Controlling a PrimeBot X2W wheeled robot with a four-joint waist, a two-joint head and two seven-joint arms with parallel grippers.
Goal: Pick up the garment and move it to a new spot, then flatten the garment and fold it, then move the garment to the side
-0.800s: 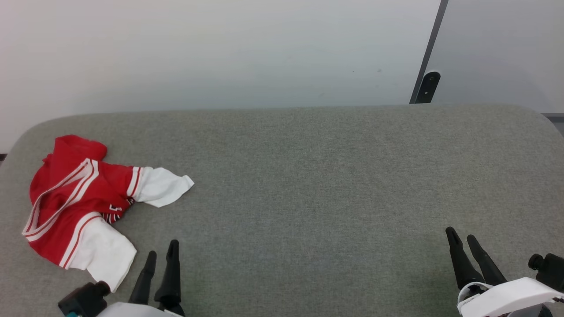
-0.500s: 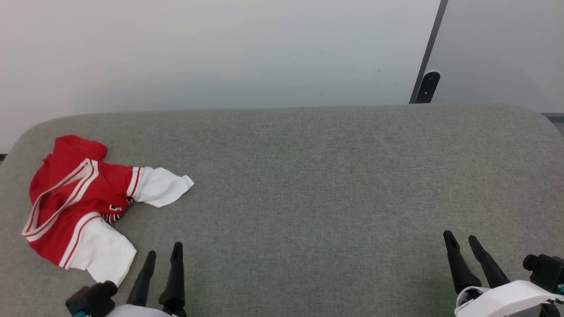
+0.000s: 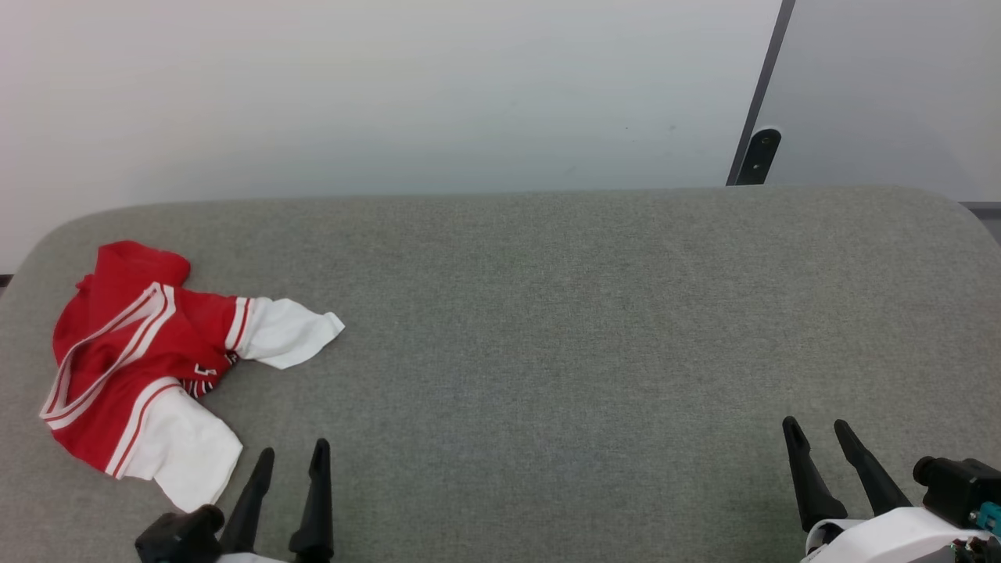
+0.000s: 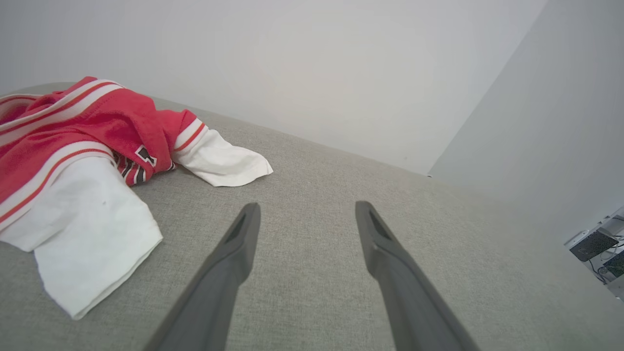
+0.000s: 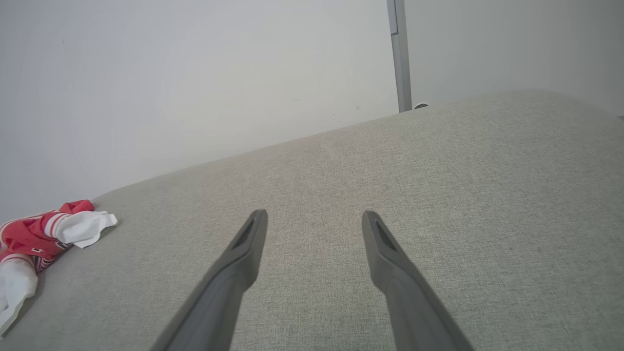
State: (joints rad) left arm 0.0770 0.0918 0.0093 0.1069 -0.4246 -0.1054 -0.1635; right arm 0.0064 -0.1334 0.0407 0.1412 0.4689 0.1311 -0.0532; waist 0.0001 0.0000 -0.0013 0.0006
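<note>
The garment (image 3: 133, 352) is a red jersey with white sleeves and striped trim, lying crumpled at the left end of the grey padded table (image 3: 547, 313). It also appears in the left wrist view as the garment (image 4: 73, 151) and far left in the right wrist view as the garment (image 5: 34, 234). My left gripper (image 3: 293, 453) stands open near the front edge, just right of the lower white sleeve, empty. My right gripper (image 3: 817, 428) is open at the front right, far from the cloth, with nothing between its fingers.
A pale wall rises behind the table, with a dark post (image 3: 758, 117) and a black bracket at the back right. The table's corners are rounded. Some equipment (image 4: 594, 243) sits on the floor beyond the table edge.
Both grippers have drawn back toward the front edge, lower in the head view. The left one has also shifted slightly right. The garment has not moved.
</note>
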